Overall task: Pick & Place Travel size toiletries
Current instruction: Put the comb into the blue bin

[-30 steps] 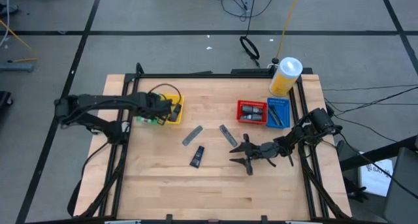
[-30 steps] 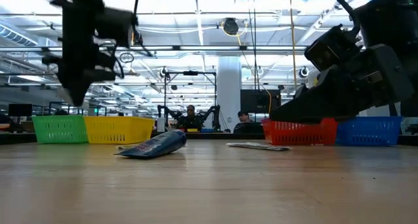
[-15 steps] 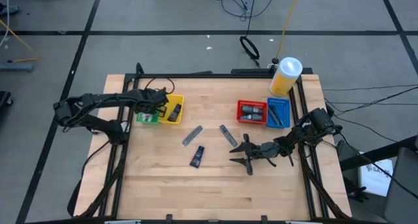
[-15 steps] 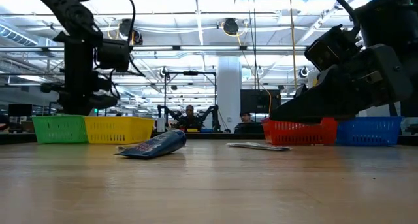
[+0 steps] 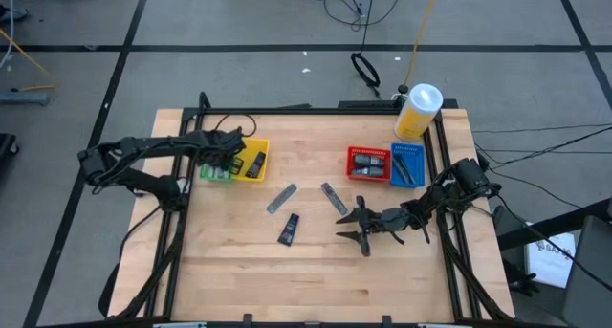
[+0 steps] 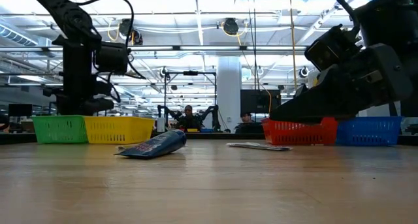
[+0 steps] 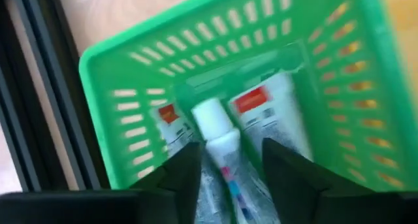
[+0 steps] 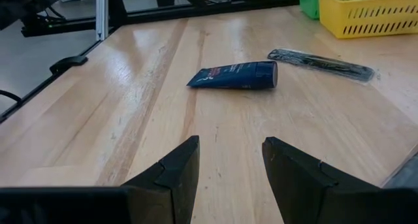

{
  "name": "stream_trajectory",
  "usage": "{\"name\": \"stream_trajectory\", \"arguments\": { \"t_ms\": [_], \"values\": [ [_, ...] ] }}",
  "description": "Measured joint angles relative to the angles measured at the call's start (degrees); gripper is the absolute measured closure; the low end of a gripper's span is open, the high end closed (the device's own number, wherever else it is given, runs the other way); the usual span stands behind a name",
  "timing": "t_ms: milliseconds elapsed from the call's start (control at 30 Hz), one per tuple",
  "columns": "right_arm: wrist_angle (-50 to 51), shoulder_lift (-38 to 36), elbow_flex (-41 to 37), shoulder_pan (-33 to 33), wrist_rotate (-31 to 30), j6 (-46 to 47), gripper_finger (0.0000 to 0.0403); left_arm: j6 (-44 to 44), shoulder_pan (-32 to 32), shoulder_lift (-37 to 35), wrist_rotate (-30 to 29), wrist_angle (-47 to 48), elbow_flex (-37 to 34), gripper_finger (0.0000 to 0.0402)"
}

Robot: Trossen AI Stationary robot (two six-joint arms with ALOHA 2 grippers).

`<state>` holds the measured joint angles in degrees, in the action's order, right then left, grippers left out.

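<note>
Left gripper (image 7: 225, 165) sits over the green basket (image 5: 214, 170) at the table's back-left, jaws spread and gripping nothing; a white tube (image 7: 222, 142) with red-blue marks lies in the basket between the fingers, next to other white tubes there. Right gripper (image 5: 350, 225) hangs low over the bare wood near the table's middle-right, jaws apart and empty, in front of the red basket (image 5: 367, 163) and blue basket (image 5: 408, 164). On the table between the arms: a dark blue tube (image 5: 289, 229) and two flat dark sachets, one (image 5: 281, 198) left of the other (image 5: 334, 198).
</note>
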<state>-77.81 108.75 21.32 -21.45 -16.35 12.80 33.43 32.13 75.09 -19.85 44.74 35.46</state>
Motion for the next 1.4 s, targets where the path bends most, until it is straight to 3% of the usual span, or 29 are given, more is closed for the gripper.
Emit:
{"name": "stream_trajectory", "arguments": {
  "t_ms": [133,300,367,500,600,700,833,1067,1167,1300,1400],
  "values": [
    [0.19,0.0,0.11,0.07,-0.63,1.61,0.0243,-0.52,-1.94,-0.86,-1.67,-0.57,1.77,0.0204],
    [6.72,-0.47,3.67,0.81,-9.54,5.89,0.0243,-2.07,-8.44,-4.33,-3.94,-7.7,2.32,0.0193],
    [14.49,-1.37,7.41,1.36,-11.16,6.91,0.0243,-2.12,-12.44,-5.61,-4.86,-12.35,2.32,0.0197],
    [40.98,-2.54,17.25,3.22,-18.32,12.93,0.0246,-3.93,-21.34,-6.66,-7.02,-23.23,1.91,0.0212],
    [56.83,-2.58,23.57,4.86,-19.49,18.17,0.0255,-4.68,-27.55,-6.53,-9.8,-28.65,1.81,0.0224],
    [64.33,-2.6,26.65,5.67,-19.44,19.43,0.0266,-4.65,-32.52,-5.85,-13.57,-32.03,1.81,0.0237],
    [64.37,-2.63,27.04,6.19,-19.44,19.5,0.0278,-3.65,-36.93,-5.73,-17.58,-32.5,1.79,0.0251],
    [68.6,-2.86,27.03,6.62,-18.25,22.4,0.0295,7.95,-37.02,-5.7,-23.57,-20.35,1.75,0.028],
    [70.16,-3.1,27.13,6.63,-15.36,24.0,0.0304,8.19,-36.21,-5.66,-23.04,-20.9,1.75,0.0297],
    [70.17,-3.34,27.23,5.36,-8.19,21.78,0.0315,0.61,-36.47,-2.66,-18.23,-32.3,1.72,0.0319],
    [70.8,-4.5,26.78,3.29,0.42,17.35,0.0321,-8.09,-36.62,1.7,-9.13,-47.52,1.88,0.0337]
  ]
}}
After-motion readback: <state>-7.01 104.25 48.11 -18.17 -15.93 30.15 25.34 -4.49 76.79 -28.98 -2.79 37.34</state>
